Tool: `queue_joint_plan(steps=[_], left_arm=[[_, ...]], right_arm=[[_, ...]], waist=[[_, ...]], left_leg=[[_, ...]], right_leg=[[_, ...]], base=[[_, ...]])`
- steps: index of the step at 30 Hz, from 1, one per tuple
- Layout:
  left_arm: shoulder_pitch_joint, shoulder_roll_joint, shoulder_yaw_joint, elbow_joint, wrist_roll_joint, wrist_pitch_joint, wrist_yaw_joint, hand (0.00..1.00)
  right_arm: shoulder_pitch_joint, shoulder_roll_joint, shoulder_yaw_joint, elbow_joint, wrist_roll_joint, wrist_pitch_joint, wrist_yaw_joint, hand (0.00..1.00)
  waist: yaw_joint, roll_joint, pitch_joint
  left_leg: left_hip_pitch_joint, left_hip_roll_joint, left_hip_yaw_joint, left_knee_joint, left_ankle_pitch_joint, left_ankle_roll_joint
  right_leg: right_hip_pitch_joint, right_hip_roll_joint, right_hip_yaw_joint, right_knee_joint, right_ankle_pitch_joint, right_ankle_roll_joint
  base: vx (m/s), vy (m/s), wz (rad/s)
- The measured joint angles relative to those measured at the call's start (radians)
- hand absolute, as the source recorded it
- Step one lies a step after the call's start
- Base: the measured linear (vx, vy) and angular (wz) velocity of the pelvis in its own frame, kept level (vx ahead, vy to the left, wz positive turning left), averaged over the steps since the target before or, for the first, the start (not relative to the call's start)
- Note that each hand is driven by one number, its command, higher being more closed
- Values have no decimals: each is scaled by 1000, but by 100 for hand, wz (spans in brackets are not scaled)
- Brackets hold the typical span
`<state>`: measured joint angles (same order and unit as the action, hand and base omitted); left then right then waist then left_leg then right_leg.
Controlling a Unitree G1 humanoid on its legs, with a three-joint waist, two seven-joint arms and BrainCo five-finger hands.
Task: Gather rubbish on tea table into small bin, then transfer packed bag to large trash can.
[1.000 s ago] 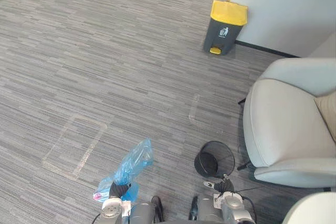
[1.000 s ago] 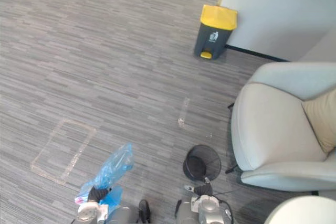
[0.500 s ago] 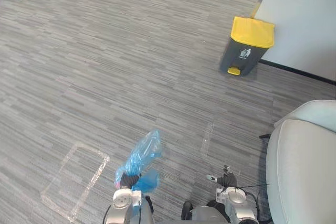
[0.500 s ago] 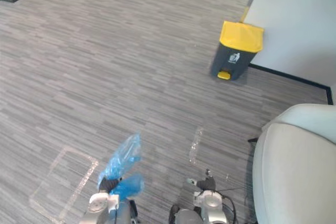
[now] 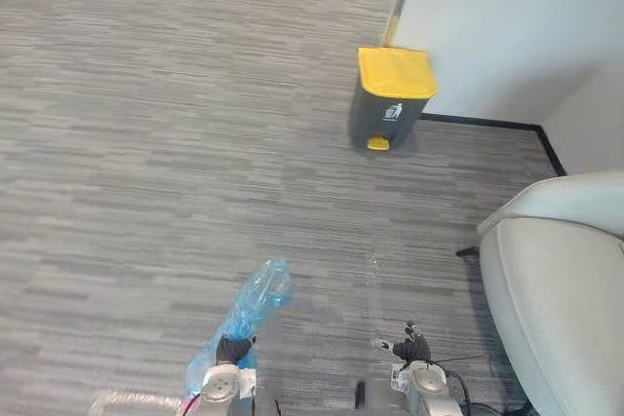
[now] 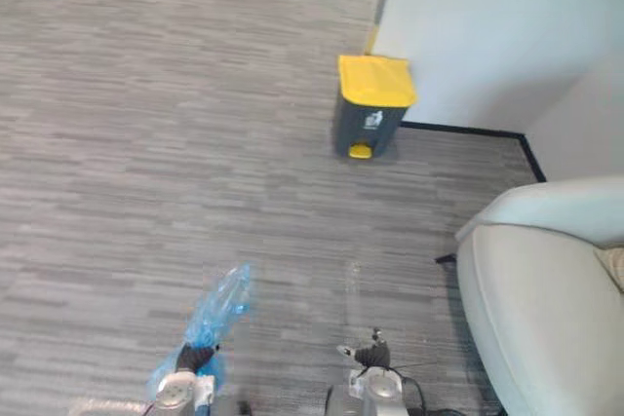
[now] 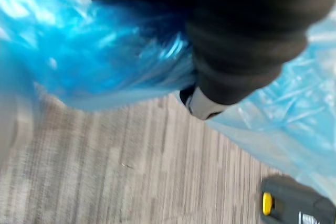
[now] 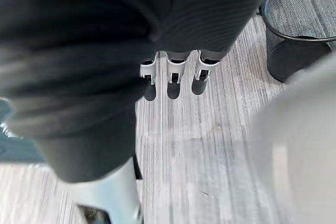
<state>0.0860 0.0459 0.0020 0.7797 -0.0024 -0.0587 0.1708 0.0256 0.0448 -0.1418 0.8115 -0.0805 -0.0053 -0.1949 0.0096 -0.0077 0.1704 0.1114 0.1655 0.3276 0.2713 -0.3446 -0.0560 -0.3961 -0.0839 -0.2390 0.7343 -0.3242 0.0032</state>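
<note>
With my left hand [image 5: 232, 350] clamped on the blue bag [image 5: 255, 294] at near left and my right hand [image 5: 410, 348] slack-fingered and empty, the thin film may slip or tear in transit, and the far large trash can [image 5: 388, 104] has its yellow lid [image 5: 395, 72] closed, blocking the drop.

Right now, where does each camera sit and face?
Left eye, right eye: on the head, facing down-forward at carpet, trash can, armchair; left hand, right hand at the bottom edge.
Left wrist: along the left hand gripping the blue bag; carpet beyond.
Right wrist: along the right hand's relaxed fingers toward carpet and mesh bin.
Shared: eyes and left wrist show blue bag and trash can.
</note>
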Motion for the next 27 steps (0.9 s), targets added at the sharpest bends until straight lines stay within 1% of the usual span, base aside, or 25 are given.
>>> queue_joint_plan(steps=[1, 2, 3, 4, 5, 6, 7, 8, 9, 10, 11, 12, 13, 14, 15, 16, 17, 18, 19, 20, 21, 22, 24, 25, 27], left_arm=[[-19, 20, -1, 33, 0, 0, -1, 100], [-25, 30, 0, 46, 0, 0, -1, 100], [-44, 25, 4, 80, 0, 5, 0, 100], [-49, 26, 6, 79, 0, 4, -3, 100], [-58, 26, 12, 79, 0, 3, -3, 100], [-65, 22, 11, 80, 1, 3, -2, 100], [-62, 13, 16, 76, 1, 1, -3, 100], [-54, -6, 23, 70, 1, -2, -4, 100], [-49, -21, 37, 55, 1, -1, -4, 100], [-26, -43, 52, 26, 1, -2, -8, 100], [-3, -59, 53, 1, 0, -2, -16, 100], [6, -61, 53, -8, 0, -2, -21, 100], [19, -62, 54, -18, -2, -2, -23, 100], [22, -62, 64, -38, -2, -3, -22, 100], [21, -63, 78, -46, -2, -4, -22, 100], [17, -64, 83, -46, -2, -4, -22, 100], [16, -69, 91, -49, -2, -4, -21, 100], [14, -76, 90, -44, -2, -5, -21, 100], [16, -81, 88, -35, -2, -5, -21, 100], [9, -80, 91, -24, -4, -6, -20, 100], [3, -67, 94, -18, -4, -5, -20, 100], [3, -51, 95, -14, -4, -5, -20, 100], [6, -47, 96, -1, -4, -2, -20, 100], [20, -45, 93, -7, -5, -2, -19, 100], [33, -24, 59, -2, -5, -1, -19, 100]], right_arm=[[-14, -9, 9, 3, -5, -3, 0, 0], [-11, -13, 9, 11, -9, -3, -1, 0], [-20, -44, 8, 47, -19, -1, 0, 0], [-37, -53, 4, 68, -30, 2, 0, 0], [-50, -57, -12, 79, -31, 3, -1, 0], [-53, -58, -29, 89, -31, 6, -2, 0], [-36, -55, -41, 86, -31, 6, 0, 0], [-10, -48, -36, 69, -30, 6, 0, 0], [-1, -48, -23, 61, -29, 4, 0, 0], [5, -43, 2, 48, -28, 3, 0, 0], [-2, -41, 9, 31, -27, 3, 0, 0], [-5, -34, 9, 30, -27, 3, 0, 0], [-7, -20, 4, 29, -26, 3, 0, 0], [-9, -5, -5, 27, -26, 3, -1, 0], [-12, -1, -12, 25, -26, 4, -2, 0], [-6, 5, -13, 26, -27, 8, -2, 0], [-5, 3, -18, 28, -27, 11, -4, 0], [-4, -12, -27, 32, -27, 11, -5, 0], [-3, -20, -33, 33, -27, 11, -6, 0], [-7, -25, -42, 47, -27, 13, -9, 0], [-8, -15, -42, 49, -27, 14, -10, 0], [1, 0, -42, 50, -28, 13, -10, 0], [5, 4, -41, 51, -30, 13, -7, 0], [6, 4, -40, 51, -33, 13, -3, 0], [14, 4, -38, 51, -37, 13, 0, 0]], waist=[[-14, -10, -1], [-19, -30, -4], [-26, 5, 10], [-15, 15, 5], [-15, 14, 8], [-23, 15, 9], [-28, 16, 10], [-27, 16, 12], [-26, 26, 16], [-15, 37, 15], [1, 45, 12], [4, 45, 12], [5, 31, 17], [16, 28, 15], [29, 14, 23], [34, 10, 26], [37, 6, 27], [42, 14, 19], [43, 28, 11], [52, 20, 10], [49, -2, 0], [48, -26, -13], [57, -27, -12], [58, -25, -13], [47, -16, -9]], left_leg=[[34, -3, -4, -20, 0, -1], [59, -22, -13, -28, -2, -6], [89, 2, -41, -25, -11, -24], [70, 5, -62, -19, 10, -21], [65, -9, -92, -33, 13, -19], [66, -27, -133, -76, 51, -18], [67, -21, -145, -7, 121, -37], [36, 2, -160, 174, 135, -59], [-27, 32, -170, 355, 175, -59], [-118, 80, -177, 579, 216, -58], [-212, 105, -170, 718, 163, -52], [-253, 103, -167, 739, 139, -49], [-305, 100, -151, 719, 102, -36], [-329, 99, -134, 669, 87, -31], [-367, 83, -129, 573, 71, -21], [-389, 63, -131, 492, 68, -16], [-392, 25, -137, 374, 73, -19], [-389, -18, -165, 171, 138, -27], [-387, -22, -186, 101, 189, -27], [-377, -31, -187, 107, 245, -12], [-367, -49, -173, 102, 233, -4], [-359, -71, -155, 106, 200, 8], [-318, -76, -102, 136, 129, 24], [-272, -78, -70, 130, 94, 30], [-205, -83, -43, 123, 60, 44]], right_leg=[[-37, 33, -36, -182, 87, -18], [-30, 44, -38, -332, 219, -48], [15, 75, -61, -367, 303, -135], [21, 82, -55, -371, 290, -150], [21, 77, -51, -365, 276, -152], [51, 67, -56, -351, 245, -153], [109, 74, -84, -355, 204, -130], [192, 82, -84, -385, 160, -115], [244, 96, -81, -413, 150, -114], [297, 116, -67, -446, 139, -127], [332, 132, -33, -462, 120, -143], [347, 132, -19, -472, 116, -142], [374, 130, 14, -497, 116, -135], [392, 124, 34, -505, 120, -128], [422, 114, 63, -520, 115, -111], [446, 101, 79, -532, 109, -98], [469, 80, 98, -536, 97, -79], [488, 68, 130, -549, 77, -44], [492, 75, 143, -549, 68, -29], [499, 68, 177, -545, 49, -1], [501, 47, 195, -547, 50, 5], [500, 20, 209, -539, 46, 15], [483, -8, 239, -431, 35, 35], [425, -22, 255, -269, 35, 76], [316, -46, 255, 2, 70, 181]], base=[[535, -100, -3], [569, -104, 5], [468, -64, -2], [609, -113, -7], [448, -103, -2], [491, -159, 26], [384, -178, 41], [362, -173, 32], [323, -81, -5], [295, 55, -54], [309, 82, -67], [319, 71, -78], [255, 42, -66], [402, 97, -79], [351, 114, -65], [456, 185, -59], [382, 207, -60], [466, 290, -56], [387, 271, -66], [416, 266, -38], [430, 244, -38], [503, 258, -33], [406, 212, -62], [363, 193, -70], [351, 149, -36]])
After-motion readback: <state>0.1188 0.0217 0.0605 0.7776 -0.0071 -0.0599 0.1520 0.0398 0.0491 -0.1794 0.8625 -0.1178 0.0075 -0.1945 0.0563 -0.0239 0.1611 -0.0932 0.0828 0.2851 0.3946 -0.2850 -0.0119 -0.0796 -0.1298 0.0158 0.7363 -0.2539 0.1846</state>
